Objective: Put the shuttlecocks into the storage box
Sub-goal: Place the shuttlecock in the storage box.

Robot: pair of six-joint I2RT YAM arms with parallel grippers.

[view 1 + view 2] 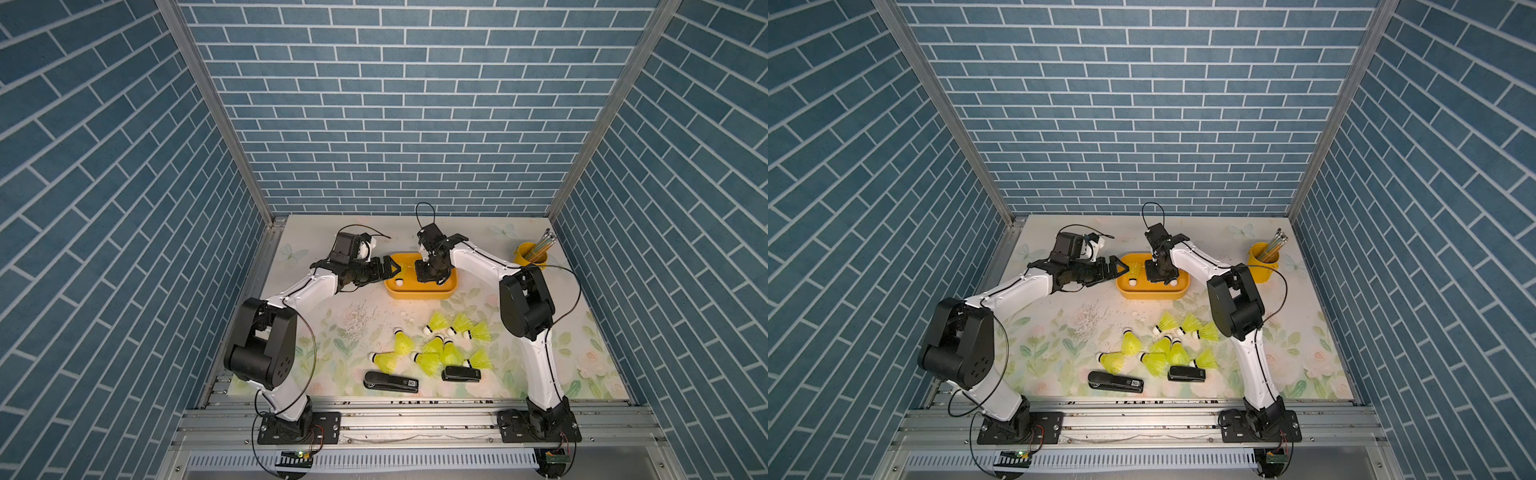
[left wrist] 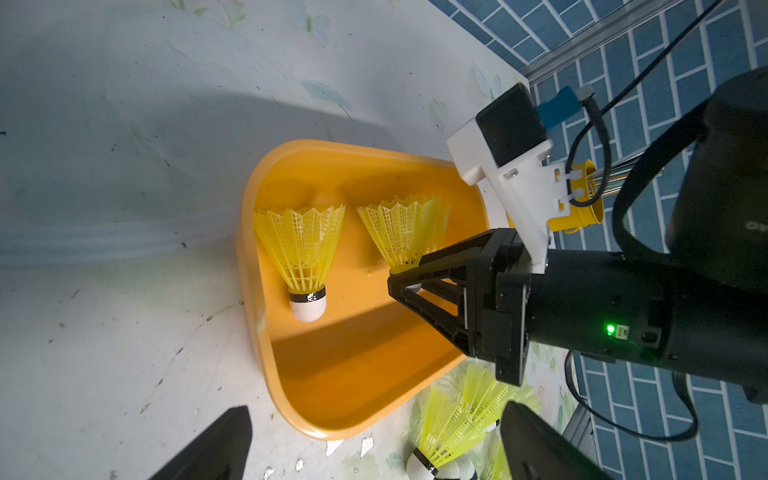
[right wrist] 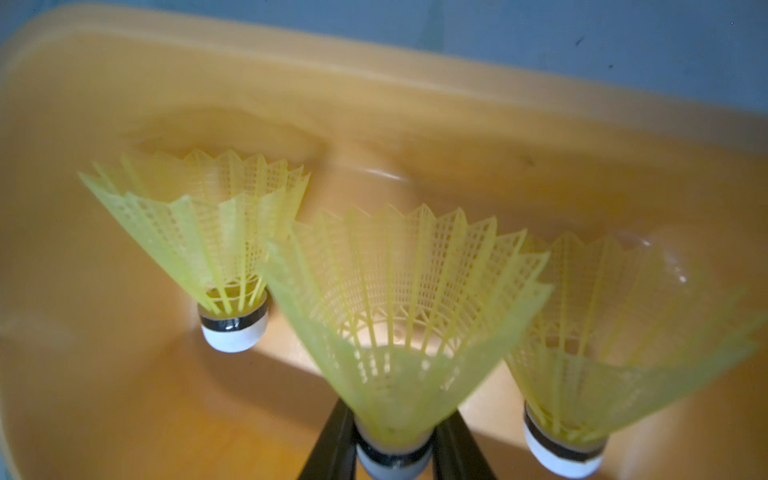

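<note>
Orange plastic is filling the right wrist view: the storage box (image 3: pixel 374 104) is running past the bottom edge and looking slightly blurred. Inside it, the right claw (image 3: pixel 395 446) is pinching a shuttlecock (image 3: pixel 399 316) by its white tip, with its black fingers (image 3: pixel 332 449) being cut off by the frame. A second shuttlecock (image 3: pixel 216 232) and a third shuttlecock (image 3: pixel 602 332) are lying on the box floor on either side.

In both top views the right arm is covering the pinched one. The left claw (image 1: pixel 388 270) is hovering spread wide at the box end nearest its own arm. It is not touching the rim. In the left wrist view only its fingertips (image 2: pixel 224 436) are showing.

Loose shuttlecocks (image 1: pixel 436 345) are lying heaped on the tabletop (image 1: pixel 374 320), overlapping too much to count, just behind a long stapler (image 1: pixel 390 381) and a short stapler (image 1: pixel 461 374).
</note>
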